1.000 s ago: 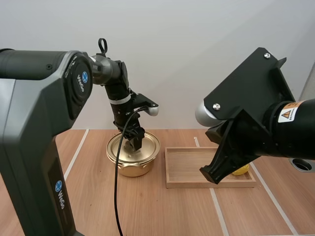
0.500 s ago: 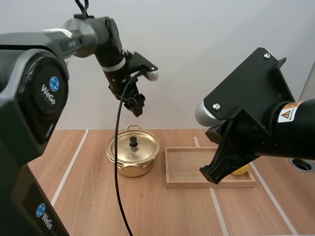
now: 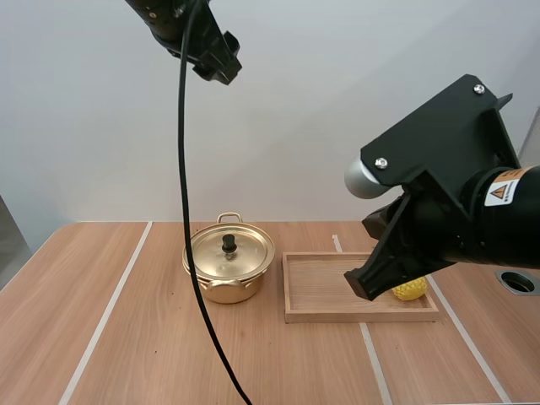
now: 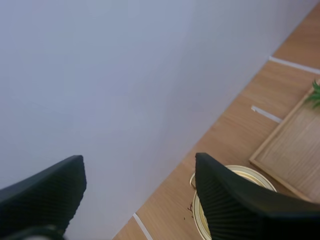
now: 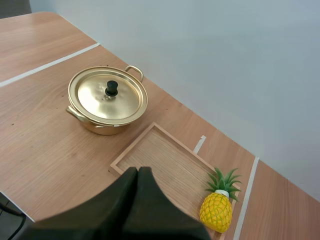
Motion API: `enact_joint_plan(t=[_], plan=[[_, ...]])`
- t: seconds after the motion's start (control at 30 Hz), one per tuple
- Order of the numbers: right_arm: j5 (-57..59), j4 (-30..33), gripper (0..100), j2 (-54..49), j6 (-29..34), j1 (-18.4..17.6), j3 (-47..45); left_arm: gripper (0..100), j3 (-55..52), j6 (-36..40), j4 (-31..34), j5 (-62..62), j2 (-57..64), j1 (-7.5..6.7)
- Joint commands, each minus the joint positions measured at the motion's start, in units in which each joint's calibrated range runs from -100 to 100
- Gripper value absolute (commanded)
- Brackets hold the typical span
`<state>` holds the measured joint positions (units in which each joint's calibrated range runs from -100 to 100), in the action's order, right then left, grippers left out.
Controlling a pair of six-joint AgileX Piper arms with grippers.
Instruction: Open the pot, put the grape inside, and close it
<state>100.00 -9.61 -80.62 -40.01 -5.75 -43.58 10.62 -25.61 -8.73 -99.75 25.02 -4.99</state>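
Since half a second ago the left arm (image 3: pixel 181 25) has swung up and away from the pot (image 3: pixel 228 263), and its upper links now run past the edge of the high view. Seen from its own wrist, the left pincer (image 4: pixel 139 165) is spread wide with nothing in it, its two ribbed fingers (image 4: pixel 235 205) standing well apart. One finger covers most of the pot below, leaving an arc of gold rim showing.

The right arm (image 3: pixel 456 211) hangs close to the high camera. It is a bulky black shape that hides part of the wooden tray (image 3: pixel 321 291) and most of the yellow pineapple (image 3: pixel 411 291) lying in it. The right pincer (image 5: pixel 138 172) is closed on nothing, its fingers pressed together into one dark wedge over the near edge of the tray.

The pot sits on the wooden surface (image 3: pixel 126 337) just left of the tray, with a small gap between them. Its lid (image 5: pixel 108 96) is on and the black knob (image 5: pixel 111 88) stands upright. The pineapple rests at the right end of the tray, well apart from the pot.
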Motion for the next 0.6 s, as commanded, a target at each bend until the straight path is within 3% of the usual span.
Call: enact_joint_plan(t=[0.0, 0.1, 0.43, 0.47, 0.57], plan=[[-2.8, 0.9, 0, -0.4, 2.8, 0.1, 1.3, 100, 0.6, 4.2, 0.1, -0.3, 4.0, -0.18], [-6.4, 1.7, 0, -0.4, 6.5, 0.1, 2.8, 96, 0.6, 7.8, 0.7, -0.3, 7.9, -0.18], [-17.6, 7.6, 0, -0.4, 25.0, 0.1, 8.6, 6, 0.6, 9.2, 5.1, -0.3, 21.2, -0.18], [-18.7, 8.1, 0, -0.4, 26.6, 0.1, 9.0, 0, 0.6, 9.2, 5.1, -0.3, 22.3, -0.18], [-20.7, 9.1, 0, -0.4, 28.5, 0.1, 9.6, 0, 0.6, 9.6, 5.1, -0.3, 25.0, -0.18]])
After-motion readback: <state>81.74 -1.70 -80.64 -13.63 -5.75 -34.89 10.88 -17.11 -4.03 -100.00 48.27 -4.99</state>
